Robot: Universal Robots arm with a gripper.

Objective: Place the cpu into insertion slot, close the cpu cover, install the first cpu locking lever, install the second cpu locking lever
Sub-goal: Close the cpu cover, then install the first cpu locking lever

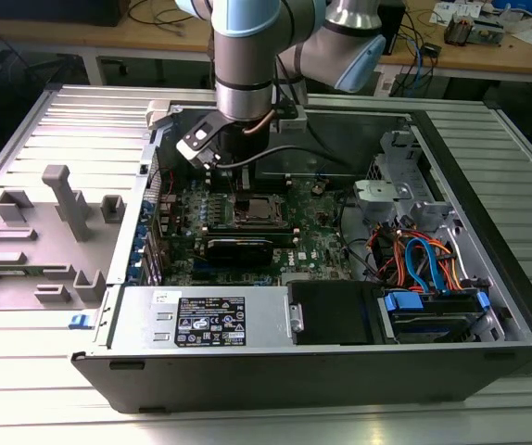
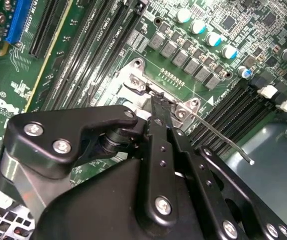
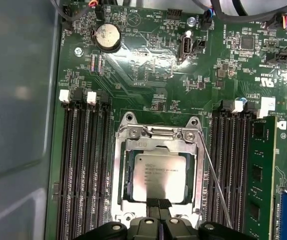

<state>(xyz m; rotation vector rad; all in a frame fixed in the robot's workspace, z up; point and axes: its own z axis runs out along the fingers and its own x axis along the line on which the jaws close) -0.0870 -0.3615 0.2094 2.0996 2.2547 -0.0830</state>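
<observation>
The cpu (image 3: 158, 172), a silver-grey square, lies flat in the insertion slot (image 3: 129, 170) on the green board. The cpu cover (image 3: 158, 134), a silvery frame, lies down around the chip. One thin wire locking lever (image 3: 216, 186) runs slanting away from the socket's side; its free end (image 2: 251, 161) stands out over the memory slots. My gripper (image 3: 154, 203) is shut with nothing between its fingertips, which sit at the edge of the cover. In the exterior view the gripper (image 1: 244, 192) hangs right over the socket (image 1: 259, 211) inside the open computer case.
Long black memory slots (image 3: 83, 170) flank the socket, with a green memory card (image 3: 261, 170) beside them. A coin battery (image 3: 107, 37) lies further along the board. The power supply (image 1: 201, 320), drive cables (image 1: 424, 260) and case walls (image 1: 488, 213) surround the board. A grey fixture (image 1: 48, 232) stands outside the case.
</observation>
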